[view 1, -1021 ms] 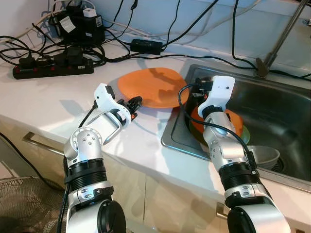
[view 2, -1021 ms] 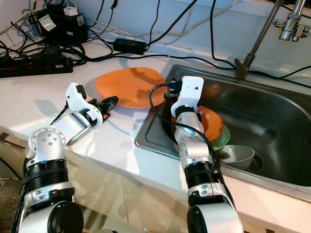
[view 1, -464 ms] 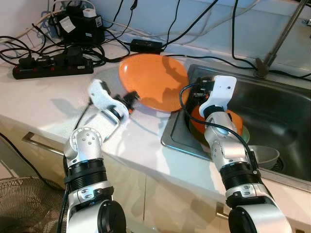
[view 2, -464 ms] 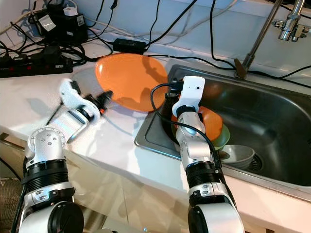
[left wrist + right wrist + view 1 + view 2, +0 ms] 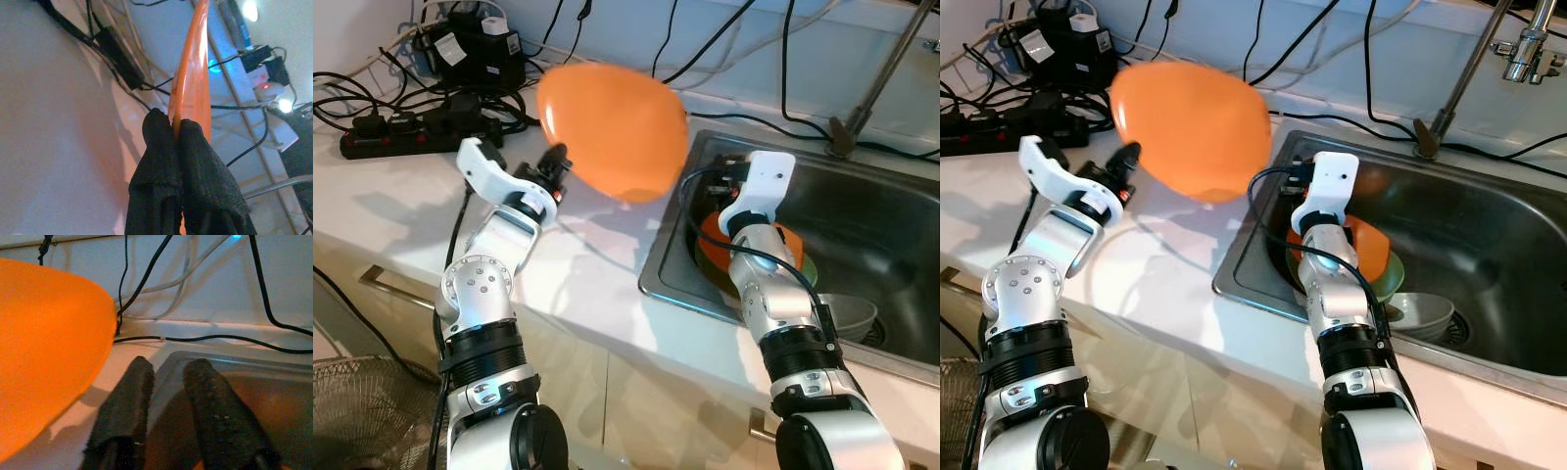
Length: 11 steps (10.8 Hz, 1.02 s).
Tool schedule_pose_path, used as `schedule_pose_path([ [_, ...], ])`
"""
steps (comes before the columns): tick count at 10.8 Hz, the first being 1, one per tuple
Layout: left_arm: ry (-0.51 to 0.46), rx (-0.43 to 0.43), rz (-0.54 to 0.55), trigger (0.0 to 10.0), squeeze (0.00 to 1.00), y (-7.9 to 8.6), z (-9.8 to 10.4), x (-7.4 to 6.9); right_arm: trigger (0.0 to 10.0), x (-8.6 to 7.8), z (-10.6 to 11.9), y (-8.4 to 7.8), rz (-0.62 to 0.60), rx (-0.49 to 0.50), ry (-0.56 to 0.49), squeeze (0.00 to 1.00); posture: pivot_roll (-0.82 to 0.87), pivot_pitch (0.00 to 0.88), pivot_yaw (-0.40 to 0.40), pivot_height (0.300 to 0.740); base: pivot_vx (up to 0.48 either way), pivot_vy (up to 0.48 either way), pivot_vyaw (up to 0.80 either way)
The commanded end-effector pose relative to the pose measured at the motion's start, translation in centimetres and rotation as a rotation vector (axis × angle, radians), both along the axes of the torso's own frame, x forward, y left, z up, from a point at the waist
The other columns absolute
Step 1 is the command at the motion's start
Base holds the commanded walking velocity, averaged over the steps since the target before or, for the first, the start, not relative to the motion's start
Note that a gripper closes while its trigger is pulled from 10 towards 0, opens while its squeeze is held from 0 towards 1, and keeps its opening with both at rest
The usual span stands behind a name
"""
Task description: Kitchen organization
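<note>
My left gripper [image 5: 558, 162] is shut on the rim of a large orange plate [image 5: 615, 127], which stands tilted up in the air above the white counter [image 5: 401, 206], beside the sink's left edge. In the left wrist view the fingers [image 5: 193, 147] pinch the plate's edge [image 5: 190, 63]. My right gripper [image 5: 166, 396] is open, held over the left end of the steel sink [image 5: 891, 225], with nothing between its fingers. Under it in the sink lie an orange dish [image 5: 783, 245], a green dish [image 5: 806, 274] and a pale bowl [image 5: 847, 313].
A black power strip [image 5: 416, 132] with chargers and tangled cables lies on the counter at the back left. More cables run along the wall. The tap's stem [image 5: 876, 73] rises behind the sink. A drawer handle [image 5: 396, 289] sticks out below the counter's front edge.
The orange plate lay flat on the counter; my left gripper has lifted it by the rim and tipped it upright into the air. The right arm has barely moved.
</note>
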<state>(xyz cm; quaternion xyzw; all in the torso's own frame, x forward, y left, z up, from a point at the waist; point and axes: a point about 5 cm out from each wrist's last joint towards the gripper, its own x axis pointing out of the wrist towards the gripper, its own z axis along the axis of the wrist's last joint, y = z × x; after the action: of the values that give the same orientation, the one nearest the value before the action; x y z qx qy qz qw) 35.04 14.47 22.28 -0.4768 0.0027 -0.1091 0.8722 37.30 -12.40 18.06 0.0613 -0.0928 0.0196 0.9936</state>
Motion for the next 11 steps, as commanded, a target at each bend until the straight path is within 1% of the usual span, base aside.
schedule_pose_path([
  [1, -0.111, -0.052, -0.045, 10.0, 0.00, -1.4, 2.0, -0.3, 10.0, 0.3, 1.2, -0.5, 0.000, 0.049, -0.034, 1.00, 0.23, 0.017, -0.024, 0.740, 0.000, 0.000, 0.00],
  [2, -0.122, -0.045, -0.051, 10.0, 0.00, -1.6, 2.2, -0.3, 10.0, 0.5, 1.5, -0.8, 0.017, 0.187, -0.017, 1.00, 0.23, 0.016, -0.025, 0.740, 0.000, 0.000, 0.00],
  [3, -0.128, -0.037, -0.054, 10.0, 0.00, -1.6, 2.2, -0.3, 10.0, 0.7, 1.8, -1.1, 0.060, 0.372, 0.004, 1.00, 0.23, 0.016, -0.025, 0.740, 0.000, 0.000, 0.00],
  [4, -0.134, -0.045, -0.053, 10.0, 0.00, -1.7, 2.3, -0.2, 10.0, 0.8, 1.9, -1.3, 0.109, 0.527, 0.012, 1.00, 0.23, 0.016, -0.023, 0.740, 0.000, 0.000, 0.00],
  [6, -0.168, -0.055, -0.086, 10.0, 0.00, -1.8, 2.5, -0.1, 10.0, 0.8, 1.5, -1.2, 0.183, 0.705, 0.049, 1.00, 0.23, 0.016, -0.023, 0.740, 0.000, 0.000, 0.00],
  [7, -0.182, -0.055, -0.101, 10.0, 0.00, -1.9, 2.6, -0.1, 10.0, 0.8, 1.5, -1.1, 0.221, 0.784, 0.064, 0.95, 0.23, 0.016, -0.022, 0.740, 0.000, 0.000, 0.00],
  [8, -0.187, -0.057, -0.110, 10.0, 0.00, -2.0, 2.6, -0.1, 10.0, 0.7, 1.6, -0.8, 0.289, 0.878, 0.071, 0.14, 0.22, 0.013, -0.018, 0.740, 0.000, 0.000, 0.00],
  [9, -0.186, -0.060, -0.120, 10.0, 0.00, -2.2, 2.5, -0.1, 10.0, 0.5, 1.7, -0.6, 0.333, 0.935, 0.073, 0.16, 0.22, 0.010, -0.019, 0.740, 0.000, 0.000, 0.00],
  [10, -0.190, -0.059, -0.131, 10.0, 0.00, -2.4, 2.5, -0.2, 10.0, 0.4, 1.8, -0.4, 0.360, 0.957, 0.076, 0.00, 0.22, 0.011, -0.018, 0.740, 0.000, 0.000, 0.00],
  [11, -0.191, -0.057, -0.133, 10.0, 0.00, -2.4, 2.5, -0.2, 10.0, 0.3, 1.9, -0.2, 0.375, 0.968, 0.075, 0.00, 0.23, 0.009, -0.020, 0.740, 0.000, 0.000, 0.00],
])
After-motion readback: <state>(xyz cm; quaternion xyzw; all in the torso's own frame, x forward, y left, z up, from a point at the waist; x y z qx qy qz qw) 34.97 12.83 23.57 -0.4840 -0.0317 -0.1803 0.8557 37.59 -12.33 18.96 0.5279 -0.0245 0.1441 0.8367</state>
